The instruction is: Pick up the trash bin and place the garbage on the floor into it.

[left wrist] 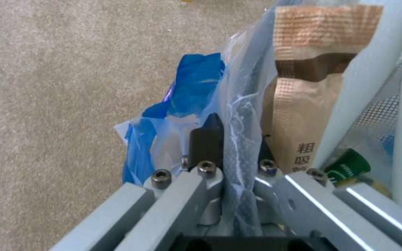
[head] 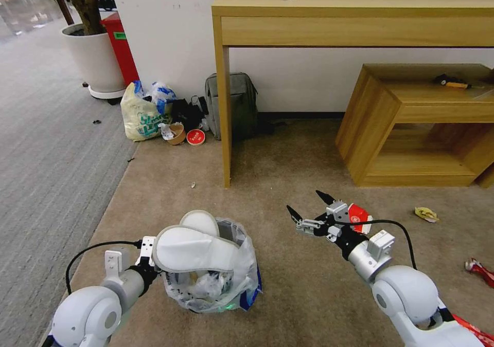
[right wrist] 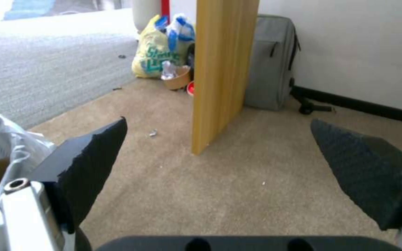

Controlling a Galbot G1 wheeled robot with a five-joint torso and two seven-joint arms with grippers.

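The trash bin, lined with a crinkly translucent bag, is low over the beige floor at front centre; I cannot tell whether it touches the carpet. White slippers lie across its top. My left gripper is shut on the bin's rim and bag; in the left wrist view a brown paper bag and a green-label bottle show inside. My right gripper hangs open and empty to the bin's right. On the carpet lie a red wrapper, a yellow wrapper and another red wrapper.
A wooden desk leg stands ahead, with a low wooden shelf to its right. By the wall are a grey backpack, a pale-yellow shopping bag, a paper cup and a plant pot. Grey ribbed carpet lies to the left.
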